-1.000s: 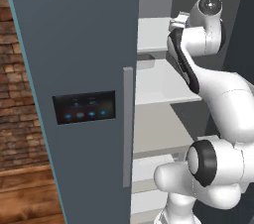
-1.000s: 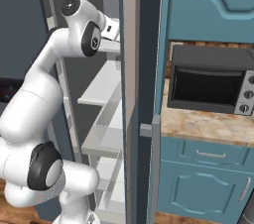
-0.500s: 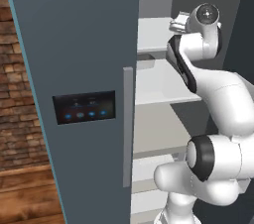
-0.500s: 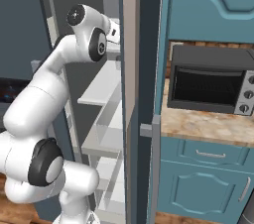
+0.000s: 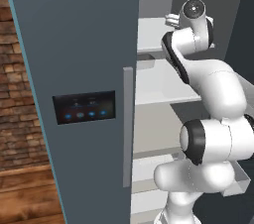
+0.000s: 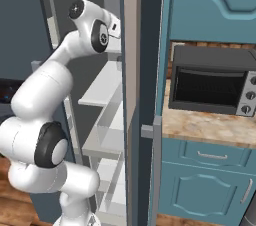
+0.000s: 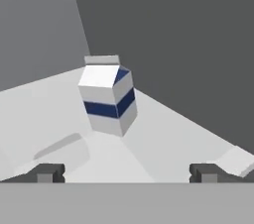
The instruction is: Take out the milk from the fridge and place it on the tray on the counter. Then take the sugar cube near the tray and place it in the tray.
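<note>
The tall slate grey-blue fridge (image 5: 74,69) stands with its door open, a dark control panel (image 5: 85,107) with blue lights and a long grey vertical handle (image 5: 127,126) on the door face, and white shelves (image 5: 158,86) stacked inside. To its right, seen from the right base view, a beige-and-brown speckled stone counter (image 6: 210,127) runs over teal cabinet fronts and carries a black microwave oven (image 6: 212,85). The blue tray and the sugar cube cannot be seen from here.

The white arm reaches up and into the upper part of the fridge. Over the last second its upper joints have pushed a little deeper and higher toward the top shelf, while the base and the fridge have stayed put (the surroundings look the same in both base views).

In the hand view, the milk (image 7: 106,100), a small white gable-topped carton with a dark blue band, stands upright on a white shelf near the grey back corner. The gripper (image 7: 126,173) is spread wide and holds nothing; its two dark fingertips (image 7: 47,173) sit well apart and short of the carton, which lies a little left of the midline between them.

This reads as the approach to the first grasp: the reach looks nearly lined up, with closing in on the carton yet to come.
</note>
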